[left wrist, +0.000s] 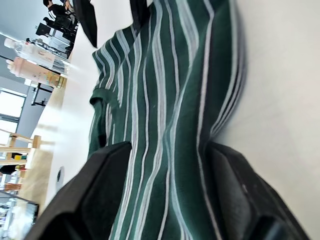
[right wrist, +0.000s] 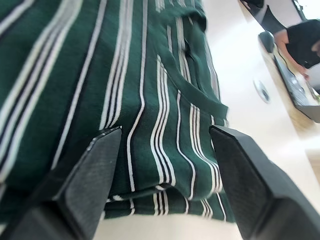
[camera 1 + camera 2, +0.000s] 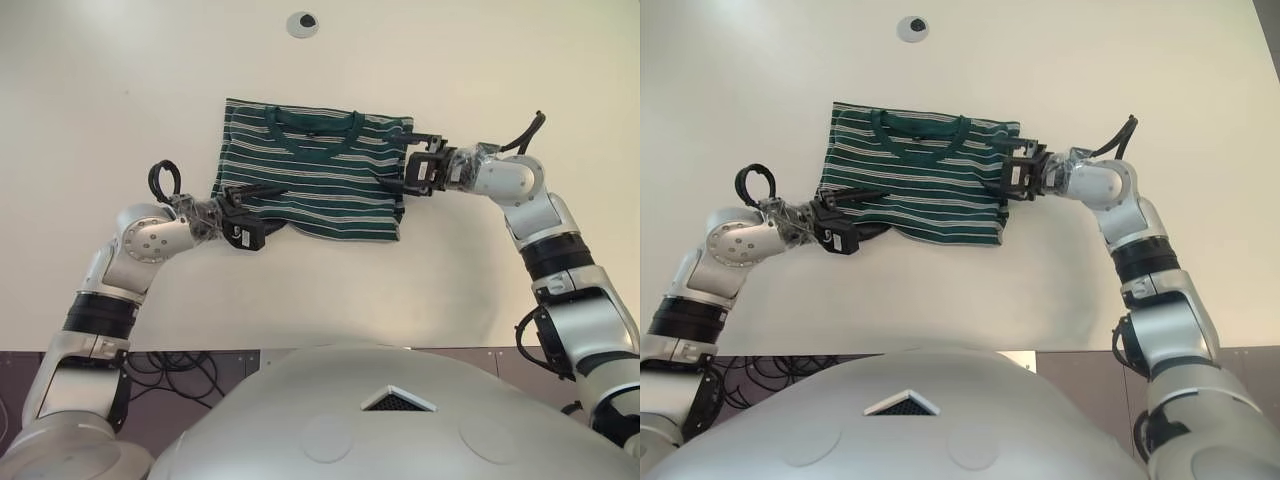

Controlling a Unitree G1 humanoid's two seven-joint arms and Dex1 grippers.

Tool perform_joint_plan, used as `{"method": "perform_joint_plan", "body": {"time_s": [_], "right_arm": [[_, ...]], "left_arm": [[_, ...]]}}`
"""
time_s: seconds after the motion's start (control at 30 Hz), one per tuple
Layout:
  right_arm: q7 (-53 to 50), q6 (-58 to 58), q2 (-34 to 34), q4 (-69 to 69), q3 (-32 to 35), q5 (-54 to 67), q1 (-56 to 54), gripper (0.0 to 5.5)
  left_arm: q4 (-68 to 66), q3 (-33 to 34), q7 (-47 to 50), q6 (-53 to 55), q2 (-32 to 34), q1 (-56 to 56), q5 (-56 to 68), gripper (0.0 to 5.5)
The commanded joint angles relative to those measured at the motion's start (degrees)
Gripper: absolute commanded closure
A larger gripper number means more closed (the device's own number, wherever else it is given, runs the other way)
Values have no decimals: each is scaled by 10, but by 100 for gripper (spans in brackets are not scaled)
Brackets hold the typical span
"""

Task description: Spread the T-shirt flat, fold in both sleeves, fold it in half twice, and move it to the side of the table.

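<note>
**Green striped tee: sleeves looked done, second halving left to go**

Green with thin white stripes, the T-shirt lay flat on the pale surface, roughly in the middle and well away from either side edge. The collar pointed away from the robot. A little round cap sat in the surface farther back, well apart from the cloth.

No sleeve stuck out on either side, and the outline was close to a plain rectangle. So I'd say the spreading and both sleeve folds were already finished. The near left corner looked a bit bunched, though I couldn't tell how badly.

The left pincer was at that near left corner, reaching in over the hem. In the left wrist view its left fingers stood wide apart with striped fabric running between them, so it was open and not pinching anything. The right pincer was at the shirt's right edge. Its right fingers were spread the same way over the cloth, so it was open too.

My read is that the first fold in half was already done, with both pincers placed at the edges but neither one closed yet. That left the second halving, and then moving the bundle to the side of the surface.
</note>
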State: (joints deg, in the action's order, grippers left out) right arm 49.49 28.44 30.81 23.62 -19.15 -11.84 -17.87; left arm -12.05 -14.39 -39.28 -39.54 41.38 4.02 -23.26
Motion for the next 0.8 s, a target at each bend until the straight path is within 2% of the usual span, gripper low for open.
{"method": "perform_joint_plan", "body": {"time_s": [0.03,0.13,0.23,0.33,0.47,0.57,0.63,0.7,0.8], "right_arm": [[150,-86,127,-217,-46,55,144,228],[187,-142,138,-334,-81,137,212,228],[146,-166,72,-367,-104,169,235,228],[97,-201,17,-379,-85,216,238,228],[73,-245,4,-398,-27,287,230,228],[66,-254,17,-390,32,320,210,228],[67,-253,35,-373,75,332,207,228],[81,-247,63,-340,122,339,214,228],[118,-212,115,-267,185,327,236,228]], "left_arm": [[-119,-98,135,20,88,53,-296,280],[-147,-152,221,-12,105,113,-388,280],[-163,-193,294,-45,109,160,-443,280],[-182,-210,370,-45,112,190,-471,280],[-249,-203,434,-26,88,234,-445,280],[-285,-166,434,-40,71,241,-352,280],[-246,-118,370,-78,69,173,-156,280],[-172,-124,287,-116,93,81,40,280],[-66,-175,216,-132,156,-48,168,280]]}}
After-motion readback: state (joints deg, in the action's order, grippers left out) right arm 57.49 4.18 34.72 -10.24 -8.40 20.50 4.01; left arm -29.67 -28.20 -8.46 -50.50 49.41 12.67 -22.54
